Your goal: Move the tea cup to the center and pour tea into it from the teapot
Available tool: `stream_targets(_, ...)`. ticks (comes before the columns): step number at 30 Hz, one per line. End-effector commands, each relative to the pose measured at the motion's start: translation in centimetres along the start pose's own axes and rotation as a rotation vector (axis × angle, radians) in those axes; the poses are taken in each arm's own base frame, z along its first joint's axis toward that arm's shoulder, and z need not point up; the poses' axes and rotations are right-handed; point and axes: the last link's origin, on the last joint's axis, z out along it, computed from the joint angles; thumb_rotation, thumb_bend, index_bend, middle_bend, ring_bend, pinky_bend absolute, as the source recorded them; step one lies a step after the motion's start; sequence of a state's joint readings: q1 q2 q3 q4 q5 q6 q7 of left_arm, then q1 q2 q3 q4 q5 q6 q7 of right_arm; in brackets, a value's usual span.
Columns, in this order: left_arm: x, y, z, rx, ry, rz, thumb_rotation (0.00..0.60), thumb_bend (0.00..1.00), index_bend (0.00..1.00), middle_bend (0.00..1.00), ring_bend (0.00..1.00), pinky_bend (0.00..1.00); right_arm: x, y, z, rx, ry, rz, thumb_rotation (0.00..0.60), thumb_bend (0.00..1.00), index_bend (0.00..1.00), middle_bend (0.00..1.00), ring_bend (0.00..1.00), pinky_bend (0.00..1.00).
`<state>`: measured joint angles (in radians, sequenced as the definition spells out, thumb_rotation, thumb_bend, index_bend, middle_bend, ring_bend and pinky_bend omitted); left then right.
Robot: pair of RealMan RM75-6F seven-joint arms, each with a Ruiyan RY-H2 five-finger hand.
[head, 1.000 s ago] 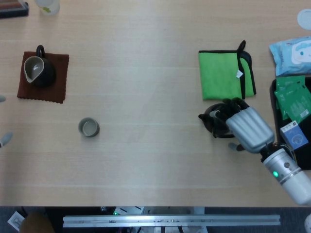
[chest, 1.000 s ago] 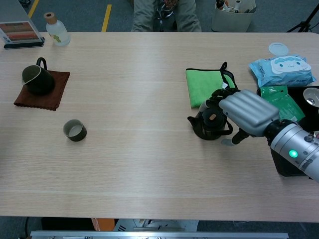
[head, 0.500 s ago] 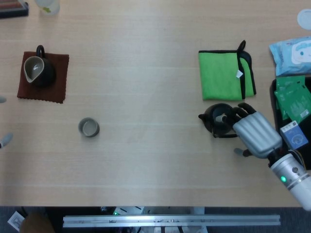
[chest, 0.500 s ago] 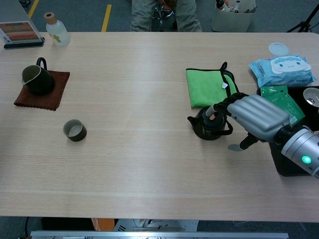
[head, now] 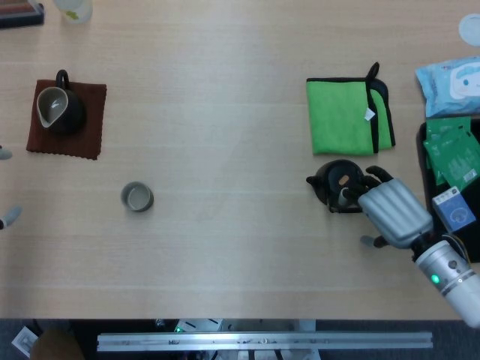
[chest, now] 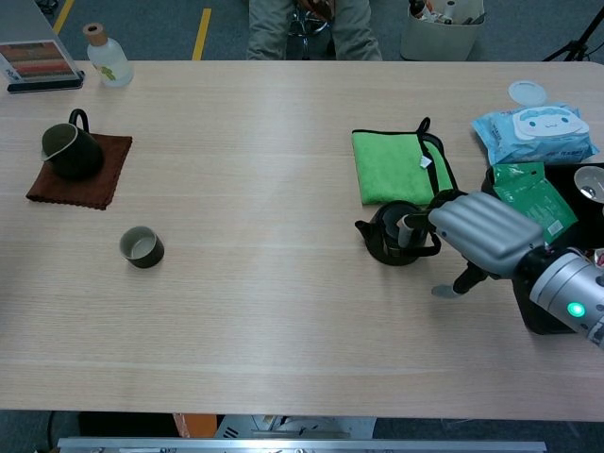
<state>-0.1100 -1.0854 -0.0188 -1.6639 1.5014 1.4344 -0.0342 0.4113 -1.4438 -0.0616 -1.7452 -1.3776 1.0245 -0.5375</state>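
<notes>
The small green tea cup (head: 137,197) (chest: 142,247) stands empty on the left half of the table, well apart from both hands. The dark teapot (head: 334,184) (chest: 389,241) sits right of centre, spout pointing left, just below the green cloth. My right hand (head: 390,210) (chest: 477,231) lies to the teapot's right. Its fingers reach to the handle side of the pot, while the thumb hangs apart, low over the table. Nothing is lifted. Of my left hand only grey fingertips (head: 6,217) show at the left edge of the head view.
A dark pitcher (head: 56,107) (chest: 68,151) stands on a brown mat (head: 82,142) at the far left. A green cloth (head: 341,116) (chest: 387,165) lies behind the teapot. Wet wipes (head: 454,82) and green packets (head: 450,150) crowd the right edge. A bottle (chest: 102,57) stands back left.
My right hand has drawn back to the right and lower, uncovering the teapot's lid it was curled over. The teapot and the cup have stayed put.
</notes>
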Motion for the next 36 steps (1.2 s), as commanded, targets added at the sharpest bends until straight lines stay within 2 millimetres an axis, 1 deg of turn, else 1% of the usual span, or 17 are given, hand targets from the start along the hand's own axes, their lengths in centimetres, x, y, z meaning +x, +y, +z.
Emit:
stream_targets(1, -0.05, -0.02, 0.03, 0.000, -0.002, 0.000, 0.600, 0.13, 0.29, 0.26, 0.21, 0.07, -0.08, -0.05, 0.04, -0.001, -0.004, -0.001, 0.600, 0.00, 0.38, 0.42, 0.31, 0.18)
stream_targets(23, -0.10, -0.47, -0.12, 0.013, -0.004, -0.001, 0.600, 0.13, 0.29, 0.26, 0.21, 0.07, -0.54, -0.84, 0.50, 0.025, -0.056, -0.014, 0.600, 0.00, 0.42, 0.45, 0.34, 0.18)
stream_targets(28, -0.12, -0.46, -0.15, 0.012, -0.005, 0.001, 0.600, 0.13, 0.29, 0.26, 0.21, 0.07, -0.62, -0.80, 0.30, 0.025, -0.062, -0.019, 0.600, 0.00, 0.43, 0.46, 0.36, 0.18)
stream_targets(36, -0.16, -0.32, -0.09, 0.009, -0.007, 0.001, 0.600, 0.13, 0.29, 0.26, 0.21, 0.07, -0.97, -0.50, 0.05, 0.018, -0.091, -0.027, 0.600, 0.00, 0.44, 0.47, 0.36, 0.18)
